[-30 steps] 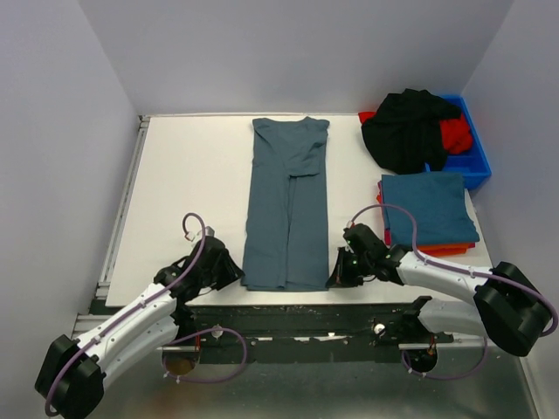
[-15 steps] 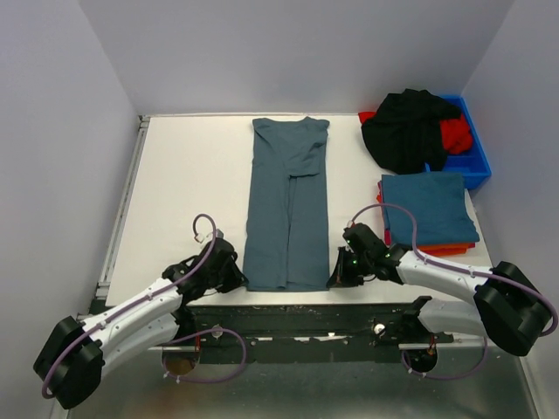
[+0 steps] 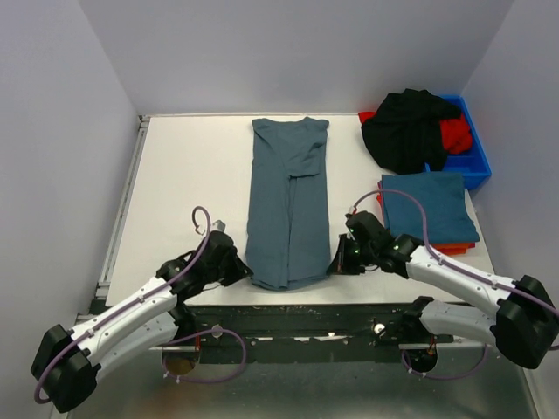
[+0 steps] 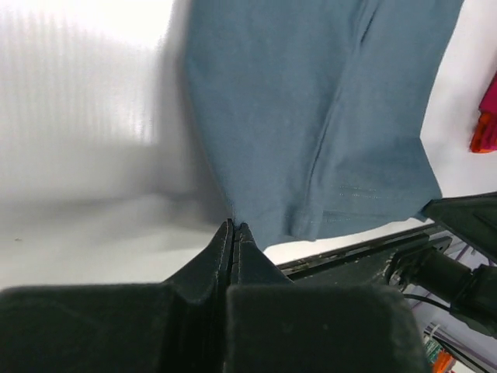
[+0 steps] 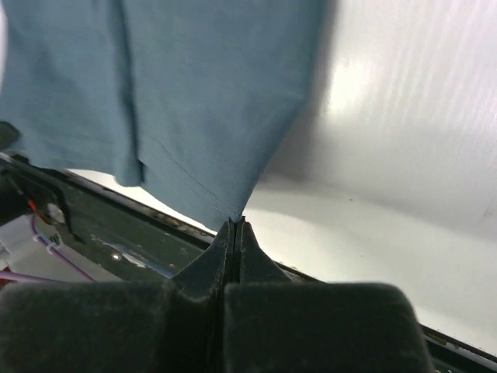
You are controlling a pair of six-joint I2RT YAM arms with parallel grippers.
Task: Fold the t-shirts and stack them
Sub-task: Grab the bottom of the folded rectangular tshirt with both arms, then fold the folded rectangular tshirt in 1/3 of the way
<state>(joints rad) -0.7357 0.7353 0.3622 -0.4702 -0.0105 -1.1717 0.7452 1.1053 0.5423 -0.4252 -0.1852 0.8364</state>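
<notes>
Both hem corners of the slate-blue t-shirt [image 3: 288, 201] are pinched in my closed left gripper [image 4: 233, 226] and right gripper [image 5: 235, 224]; uneven lifting could slip one.

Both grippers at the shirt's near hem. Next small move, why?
Likely lift both near corners together and carry them toward the shirt's far end. The left gripper and right gripper are each shut on a near corner of the t-shirt, which lies long and narrow, sides already folded in. The crosswise fold looks next.
</notes>
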